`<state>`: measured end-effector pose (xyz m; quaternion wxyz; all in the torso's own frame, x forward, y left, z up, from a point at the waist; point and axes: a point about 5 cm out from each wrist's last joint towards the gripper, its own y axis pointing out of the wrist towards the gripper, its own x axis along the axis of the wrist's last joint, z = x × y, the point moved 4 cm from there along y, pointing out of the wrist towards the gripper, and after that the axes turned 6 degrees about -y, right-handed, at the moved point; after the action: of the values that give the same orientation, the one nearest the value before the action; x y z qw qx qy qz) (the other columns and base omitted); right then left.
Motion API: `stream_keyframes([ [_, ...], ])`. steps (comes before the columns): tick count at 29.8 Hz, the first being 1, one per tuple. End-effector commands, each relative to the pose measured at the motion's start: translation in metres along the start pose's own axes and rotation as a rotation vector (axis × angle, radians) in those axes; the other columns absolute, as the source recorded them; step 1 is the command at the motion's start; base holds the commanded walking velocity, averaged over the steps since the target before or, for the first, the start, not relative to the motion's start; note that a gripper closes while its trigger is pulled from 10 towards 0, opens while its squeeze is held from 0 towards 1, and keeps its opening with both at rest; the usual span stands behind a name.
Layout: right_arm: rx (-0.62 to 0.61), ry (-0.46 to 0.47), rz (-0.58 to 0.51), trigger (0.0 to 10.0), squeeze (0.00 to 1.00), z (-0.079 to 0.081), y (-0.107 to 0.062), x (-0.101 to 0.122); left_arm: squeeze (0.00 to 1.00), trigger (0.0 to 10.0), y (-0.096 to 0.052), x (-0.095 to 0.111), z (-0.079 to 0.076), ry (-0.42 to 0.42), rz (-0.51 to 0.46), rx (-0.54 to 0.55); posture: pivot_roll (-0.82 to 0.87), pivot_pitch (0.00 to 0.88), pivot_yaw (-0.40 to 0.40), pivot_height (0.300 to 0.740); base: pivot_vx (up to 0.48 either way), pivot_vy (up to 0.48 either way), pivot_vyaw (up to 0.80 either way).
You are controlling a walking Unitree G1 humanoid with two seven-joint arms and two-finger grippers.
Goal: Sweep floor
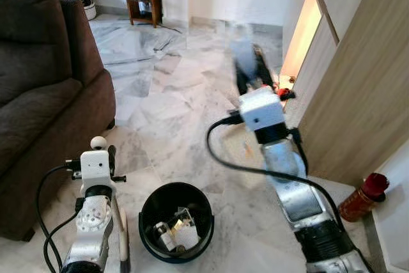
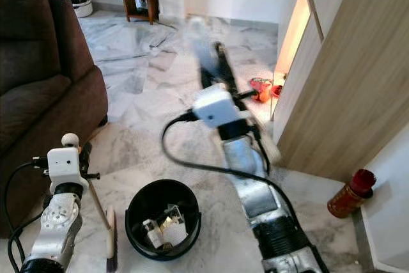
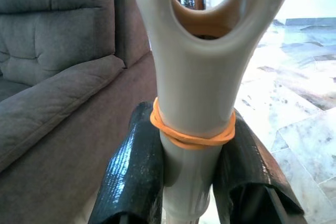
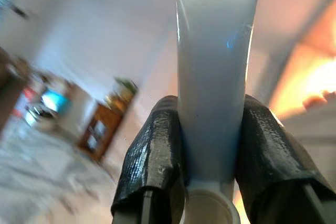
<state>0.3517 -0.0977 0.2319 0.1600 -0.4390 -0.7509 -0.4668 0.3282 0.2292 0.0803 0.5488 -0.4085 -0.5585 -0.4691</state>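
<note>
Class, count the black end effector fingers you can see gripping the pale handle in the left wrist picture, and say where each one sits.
2. One finger presses one side of the pale handle; the other finger presses the opposite side, both just below the orange rubber band.

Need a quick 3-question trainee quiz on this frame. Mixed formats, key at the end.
1. True or false: the black bin on the marble floor has nothing in it.
2. Multiple choice: the left gripper has its fingers shut on
A. a grey handle with an orange rubber band around it
B. a red bottle
C. a cable
3. Fill in: the red bottle stands on the floor at the robot's ____ side, by the wooden cabinet.

Key
1. False: small items lie inside it.
2. A; the handle ends in a loop. The right gripper likewise clamps a pale handle.
3. right
</note>
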Motion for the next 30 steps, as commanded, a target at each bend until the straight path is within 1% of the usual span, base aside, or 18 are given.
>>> stream_keyframes([
  [1, -0.042, -0.039, 0.035, 10.0, 0.0, -0.009, 0.004, -0.011, 0.0, 10.0, 0.004, 0.009, -0.003, 0.002, -0.041, -0.025, 0.1, 0.0, 0.004, 0.74, 0.0, 0.0, 0.0],
  [2, -0.045, -0.023, 0.062, 10.0, 0.0, -0.009, 0.001, -0.018, 0.0, 10.0, 0.003, 0.009, -0.003, 0.001, -0.039, -0.028, 0.1, 0.0, 0.002, 0.74, 0.0, 0.0, 0.0],
  [3, -0.045, -0.023, 0.062, 10.0, 0.0, -0.009, 0.001, -0.018, 0.0, 10.0, 0.003, 0.009, -0.003, 0.001, -0.039, -0.028, 0.1, 0.0, 0.002, 0.74, 0.0, 0.0, 0.0],
  [4, -0.049, -0.013, 0.091, 10.0, 0.0, -0.009, -0.002, -0.026, 0.0, 10.0, 0.003, 0.008, -0.004, 0.0, -0.037, -0.032, 0.1, 0.0, 0.002, 0.74, 0.0, 0.0, 0.0],
  [5, -0.065, 0.011, 0.147, 10.0, 0.0, -0.01, -0.009, -0.042, 0.0, 10.0, 0.002, 0.007, -0.005, -0.001, -0.033, -0.042, 0.1, 0.0, 0.001, 0.74, 0.0, 0.0, 0.0],
  [9, -0.093, 0.007, 0.252, 10.0, 0.0, -0.012, -0.024, -0.074, 0.0, 10.0, -0.001, 0.007, -0.005, -0.003, -0.032, -0.058, 0.1, 0.0, 0.003, 0.74, 0.0, 0.0, 0.0],
  [14, -0.081, -0.001, 0.303, 10.0, 0.0, -0.009, -0.032, -0.089, 0.0, 10.0, -0.003, 0.006, -0.005, -0.004, -0.03, -0.074, 0.11, 0.0, 0.003, 0.74, 0.0, 0.0, 0.0],
  [15, -0.089, 0.012, 0.348, 10.0, 0.0, -0.007, -0.037, -0.099, 0.0, 10.0, -0.004, 0.006, -0.005, -0.003, -0.028, -0.082, 0.1, 0.0, 0.006, 0.74, 0.0, 0.0, 0.0],
  [17, -0.097, 0.026, 0.376, 10.0, 0.0, -0.006, -0.042, -0.105, 0.0, 10.0, -0.005, 0.005, -0.005, -0.002, -0.025, -0.087, 0.11, 0.0, 0.006, 0.74, 0.0, 0.0, 0.0],
  [18, -0.103, 0.042, 0.401, 10.0, 0.0, -0.005, -0.047, -0.111, 0.0, 10.0, -0.006, 0.004, -0.005, -0.002, -0.023, -0.092, 0.11, 0.0, 0.007, 0.74, 0.0, 0.0, 0.0],
  [19, -0.103, 0.042, 0.401, 10.0, 0.0, -0.005, -0.047, -0.111, 0.0, 10.0, -0.006, 0.004, -0.005, -0.002, -0.023, -0.092, 0.11, 0.0, 0.007, 0.74, 0.0, 0.0, 0.0],
  [20, -0.107, 0.05, 0.419, 10.0, 0.0, -0.005, -0.05, -0.115, 0.0, 10.0, -0.006, 0.004, -0.005, -0.002, -0.022, -0.093, 0.11, 0.0, 0.007, 0.74, 0.0, 0.0, 0.0],
  [22, -0.113, 0.054, 0.442, 10.0, 0.0, -0.005, -0.054, -0.121, 0.0, 10.0, -0.007, 0.004, -0.006, -0.002, -0.019, -0.097, 0.11, 0.0, 0.007, 0.74, 0.0, 0.0, 0.0],
  [28, -0.183, 0.132, 0.534, 10.0, 0.0, -0.012, -0.068, -0.139, 0.0, 10.0, -0.009, 0.002, -0.009, -0.012, -0.013, -0.108, 0.11, 0.0, 0.005, 0.74, 0.0, 0.0, 0.0],
  [30, -0.191, 0.138, 0.551, 10.0, 0.0, -0.013, -0.071, -0.143, 0.0, 10.0, -0.009, 0.002, -0.01, -0.013, -0.014, -0.11, 0.11, 0.0, 0.003, 0.74, 0.0, 0.0, 0.0],
])
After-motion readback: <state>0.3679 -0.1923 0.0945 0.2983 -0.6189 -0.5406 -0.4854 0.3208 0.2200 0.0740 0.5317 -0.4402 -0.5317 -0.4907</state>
